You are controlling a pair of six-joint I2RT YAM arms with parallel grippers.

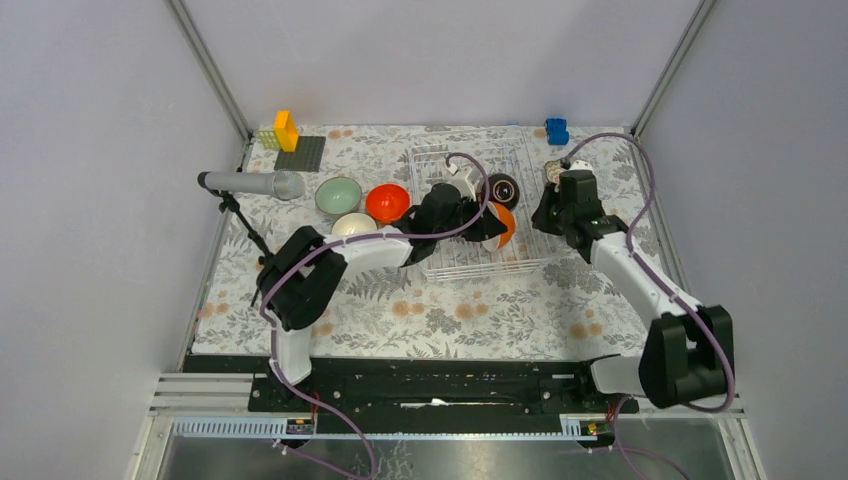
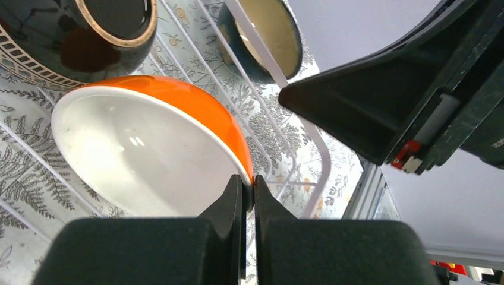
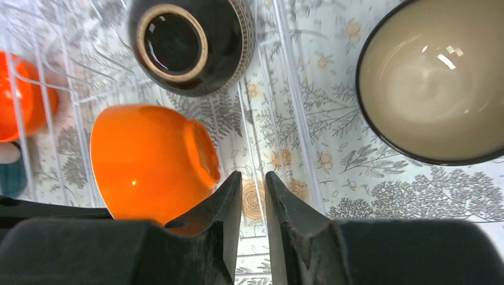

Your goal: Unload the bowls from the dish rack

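The left claw (image 2: 249, 184) was pressed together on the rim of the orange bowl (image 2: 142, 148), pinching the lip nearest the wrist camera. That bowl lay tipped on its side inside the dish rack (image 1: 430, 162), toward the rack's 4 o'clock corner in the overhead view. As far as could be judged, it had not been lifted yet. At the orange bowl's 12 o'clock, also inside the rack, sat the dark brown bowl (image 1: 503, 188), turned foot up.

The right claw (image 3: 252, 178) hung just outside the rack's 3 o'clock side. Its fingers were a narrow gap apart with nothing between them, and the orange bowl was close at its 9 o'clock.

On the counter (image 1: 450, 310), at the rack's 9 o'clock, three bowls stood near one another: the mint green bowl (image 1: 338, 195), the second orange bowl (image 1: 387, 202) and the cream-white bowl (image 1: 353, 225). A dark-rimmed bowl (image 3: 434, 83) with a cream inside stood on the counter at the rack's 2 o'clock, beyond the wire edge.

Four bowls therefore appeared to be out, with at least two left to unload, so the job looked past halfway. A teal shape (image 3: 9, 169) at the 9 o'clock edge of the right wrist view might have been another bowl, but too little showed to tell.
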